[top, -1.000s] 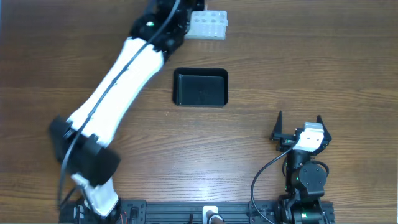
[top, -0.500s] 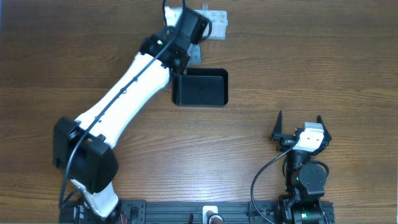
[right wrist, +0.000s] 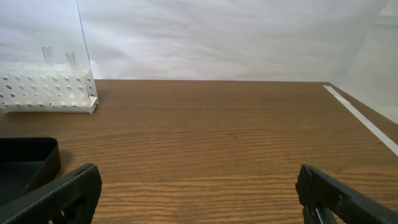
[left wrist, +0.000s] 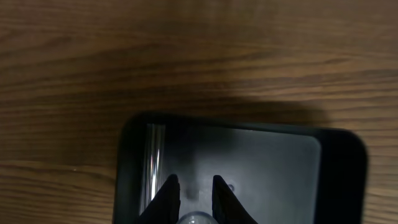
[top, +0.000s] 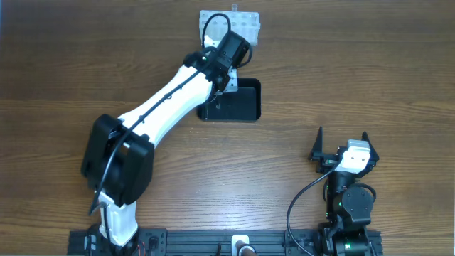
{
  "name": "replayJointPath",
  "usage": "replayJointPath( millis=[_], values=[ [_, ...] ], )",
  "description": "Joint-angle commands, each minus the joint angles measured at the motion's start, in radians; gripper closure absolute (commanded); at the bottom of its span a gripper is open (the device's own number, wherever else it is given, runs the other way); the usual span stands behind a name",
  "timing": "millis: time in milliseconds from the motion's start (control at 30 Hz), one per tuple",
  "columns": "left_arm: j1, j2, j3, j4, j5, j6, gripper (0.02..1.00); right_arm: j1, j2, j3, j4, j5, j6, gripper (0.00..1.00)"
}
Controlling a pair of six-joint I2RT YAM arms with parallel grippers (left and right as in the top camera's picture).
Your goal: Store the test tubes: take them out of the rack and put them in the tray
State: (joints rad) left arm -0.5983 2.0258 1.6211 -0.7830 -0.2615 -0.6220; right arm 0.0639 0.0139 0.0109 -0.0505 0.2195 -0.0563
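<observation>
Found left gripper above tray, jaws clamped on test tube. Found right gripper well apart, jaws wide open.

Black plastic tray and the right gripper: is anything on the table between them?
No. The top view shows only bare wooden tabletop between the black rectangular plastic tray and the open right gripper.

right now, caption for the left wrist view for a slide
Left tool over the black tray on the wooden table, a clear test tube held between its fingers.
</observation>
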Motion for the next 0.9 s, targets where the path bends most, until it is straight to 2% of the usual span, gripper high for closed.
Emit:
replayJointPath(
  millis=[33, 767, 900],
  values=[
    [0.001, 0.052, -0.001, 0.013, -0.002, -0.010, 0.879, -0.005, -0.008, -0.006, -0.002, -0.002, -0.001, 0.009],
    [0.029, 0.130, -0.001, 0.047, -0.016, -0.010, 0.847, -0.005, -0.008, -0.006, -0.002, -0.002, -0.001, 0.007],
    [0.029, 0.145, -0.001, 0.047, -0.016, -0.010, 0.812, -0.005, -0.008, -0.006, -0.002, -0.002, -0.001, 0.009]
  ],
)
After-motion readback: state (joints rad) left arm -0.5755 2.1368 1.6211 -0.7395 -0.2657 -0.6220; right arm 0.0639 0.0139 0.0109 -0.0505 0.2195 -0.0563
